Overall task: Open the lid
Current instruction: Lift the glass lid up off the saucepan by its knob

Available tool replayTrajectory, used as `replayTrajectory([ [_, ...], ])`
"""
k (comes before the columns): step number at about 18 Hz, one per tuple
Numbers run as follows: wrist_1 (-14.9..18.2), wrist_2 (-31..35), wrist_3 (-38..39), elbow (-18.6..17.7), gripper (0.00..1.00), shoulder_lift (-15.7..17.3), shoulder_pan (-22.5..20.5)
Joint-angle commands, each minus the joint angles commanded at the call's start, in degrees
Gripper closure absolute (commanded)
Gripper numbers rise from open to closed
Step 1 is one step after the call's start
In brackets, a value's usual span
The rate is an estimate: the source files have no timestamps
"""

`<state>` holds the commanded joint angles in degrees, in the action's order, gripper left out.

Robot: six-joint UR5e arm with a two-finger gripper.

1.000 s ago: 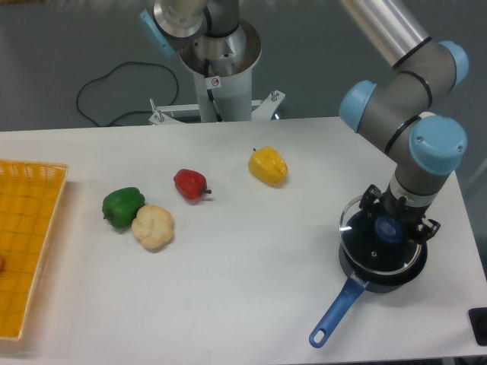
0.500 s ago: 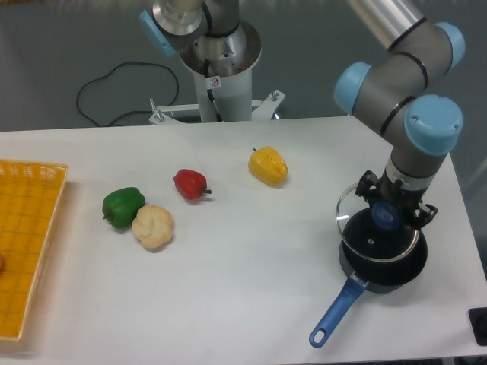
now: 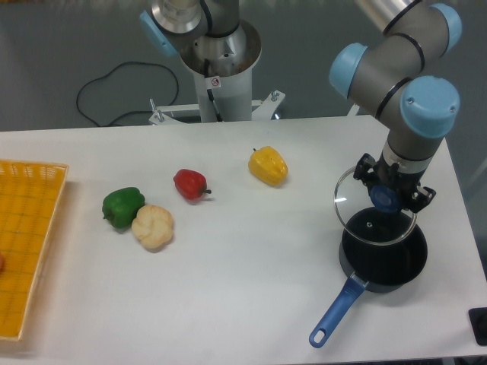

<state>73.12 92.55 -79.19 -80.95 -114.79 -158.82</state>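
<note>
No readable writing; only a small red-and-white sticker on the robot base. Gripper clenched on the blue knob of the lid. Lid held above the saucepan, tilted, its left rim overhanging the pan's edge.

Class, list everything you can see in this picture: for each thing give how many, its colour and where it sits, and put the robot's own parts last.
lid: 1, clear glass with silver rim and blue knob, lifted above the saucepan, held by its knob
saucepan: 1, dark with long blue handle, table's right front
yellow pepper: 1, yellow, table centre back
red pepper: 1, red, left of the yellow one
green pepper: 1, green, left of centre
cauliflower: 1, cream, touching the green pepper
basket: 1, yellow-orange, far left edge
cable: 1, black, behind the table
table: 1, white
gripper: 1, black, closed on the lid's knob
arm: 1, grey with light blue caps, right
</note>
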Motion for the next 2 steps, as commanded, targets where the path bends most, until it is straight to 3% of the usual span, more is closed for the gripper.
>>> replayTrajectory([
  [2, 0.18, 0.44, -0.09, 0.09, 0.37, 0.18, 0.0],
])
